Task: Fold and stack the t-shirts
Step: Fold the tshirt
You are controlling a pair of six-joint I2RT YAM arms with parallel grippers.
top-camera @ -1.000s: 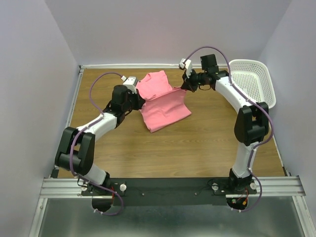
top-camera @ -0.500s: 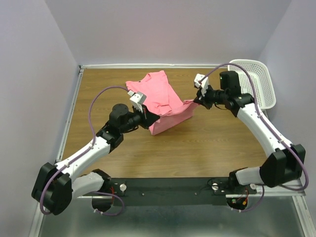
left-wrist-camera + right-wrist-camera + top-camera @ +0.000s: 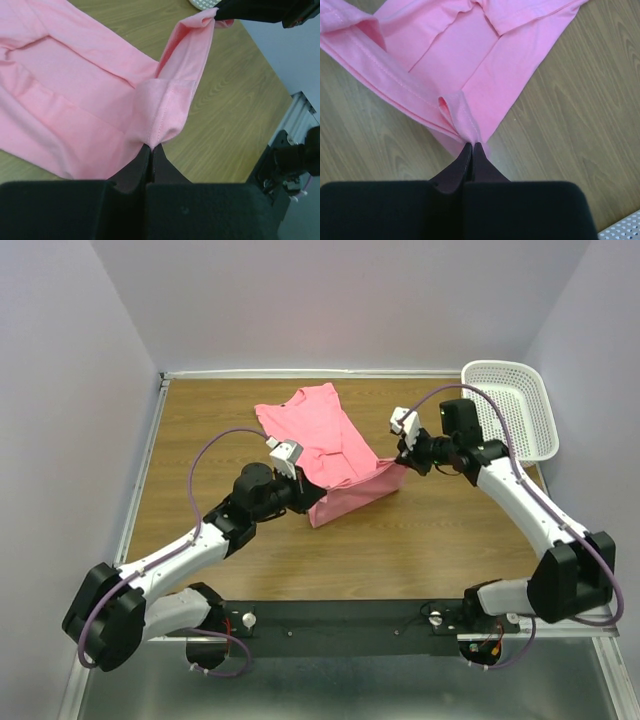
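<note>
A salmon-pink t-shirt (image 3: 325, 440) lies on the wooden table, its far part flat and its near hem lifted off the wood. My left gripper (image 3: 305, 495) is shut on the hem's left corner (image 3: 160, 122). My right gripper (image 3: 400, 462) is shut on the hem's right corner (image 3: 462, 120). The hem hangs as a raised band between the two grippers. The right gripper's black fingers (image 3: 250, 10) show at the top of the left wrist view, pinching the far end of the cloth.
A white perforated plastic basket (image 3: 510, 405) stands at the table's right rear corner; its edge shows in the right wrist view (image 3: 622, 227). Grey walls enclose the table on three sides. The arms' base rail (image 3: 350, 615) runs along the near edge.
Both grippers have pulled the hem toward the near side, dragging the shirt's lower part forward. The left arm has swung in from the far left; the right arm has drawn back from the far side.
</note>
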